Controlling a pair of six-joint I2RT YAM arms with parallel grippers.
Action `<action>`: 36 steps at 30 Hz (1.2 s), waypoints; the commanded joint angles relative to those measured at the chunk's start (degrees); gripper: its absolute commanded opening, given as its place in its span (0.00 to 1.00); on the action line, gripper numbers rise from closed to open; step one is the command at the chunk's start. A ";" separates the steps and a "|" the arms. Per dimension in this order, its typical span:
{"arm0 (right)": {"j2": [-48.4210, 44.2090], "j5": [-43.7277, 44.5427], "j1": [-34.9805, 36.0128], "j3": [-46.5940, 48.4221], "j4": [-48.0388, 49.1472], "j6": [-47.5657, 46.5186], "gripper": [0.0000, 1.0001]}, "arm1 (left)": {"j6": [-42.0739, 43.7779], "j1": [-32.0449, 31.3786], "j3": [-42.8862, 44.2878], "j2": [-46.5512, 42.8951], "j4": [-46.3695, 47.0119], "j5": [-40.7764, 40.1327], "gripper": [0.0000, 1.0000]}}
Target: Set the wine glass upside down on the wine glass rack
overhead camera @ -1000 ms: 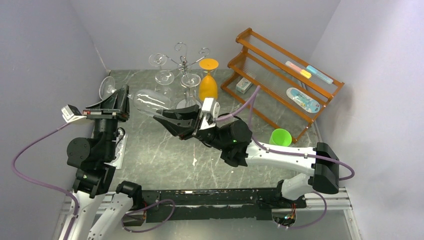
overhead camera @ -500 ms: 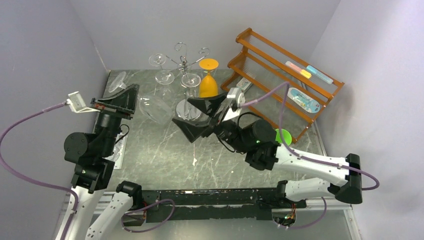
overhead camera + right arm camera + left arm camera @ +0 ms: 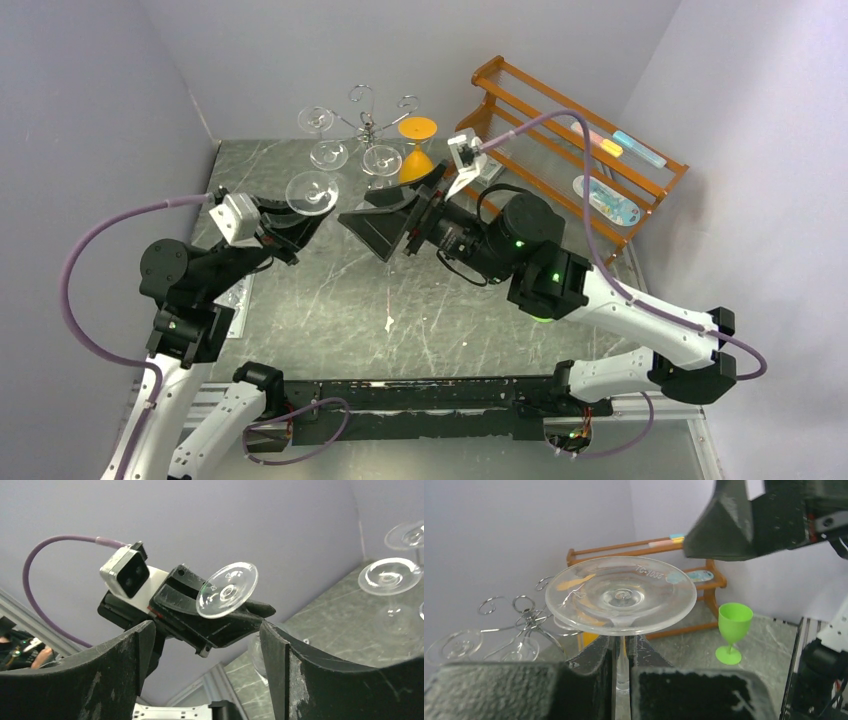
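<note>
Clear glass comes first on the left: my left jaws are clamped on the thin stem of the wine glass (image 3: 620, 597), held in the air with its foot uppermost. The foot is a smooth, flat, see-through disc with faint raised lettering near its rim. The bowl is mostly hidden below the jaws. The glass sits close to the left front of the wine glass rack (image 3: 367, 125) and is not on it.

The rack is shiny chrome wire with a slim central pole and arms ending in curled scrolls. Several clear glasses (image 3: 329, 155) hang from it upside down. An orange glass (image 3: 418, 150) is foot-up just right of the pole; I cannot tell whether it hangs or stands.

My right jaws are spread wide with nothing between them. They are matt black wedges over the grey-green, pale-veined table (image 3: 400, 300), facing the held glass.

Further right is the wooden shelf (image 3: 560, 130), orange-brown and slatted, with two tiers. An oval blue-and-white packet (image 3: 605, 200) lies on its lower tier and pastel sticks (image 3: 625, 147) on the upper one.

A green goblet (image 3: 734, 630) of opaque plastic stands upright on the table near the shelf; I cannot see inside it
</note>
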 commanded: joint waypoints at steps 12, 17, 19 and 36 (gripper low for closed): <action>6.15 -12.52 -8.81 -0.24 -0.77 23.37 0.37 | 14.31 0.23 1.59 -0.28 -3.61 14.39 0.05; 6.99 -20.61 -12.16 -1.59 1.31 27.73 0.18 | 17.00 0.23 2.58 -0.64 -9.06 14.91 0.05; 7.22 -24.69 -12.97 -2.36 2.54 29.41 0.14 | 16.80 0.23 2.20 -1.33 -9.28 14.26 0.05; 9.80 -37.11 -13.46 -2.67 7.52 34.19 0.00 | 14.85 0.23 1.20 -2.43 -10.10 13.92 0.10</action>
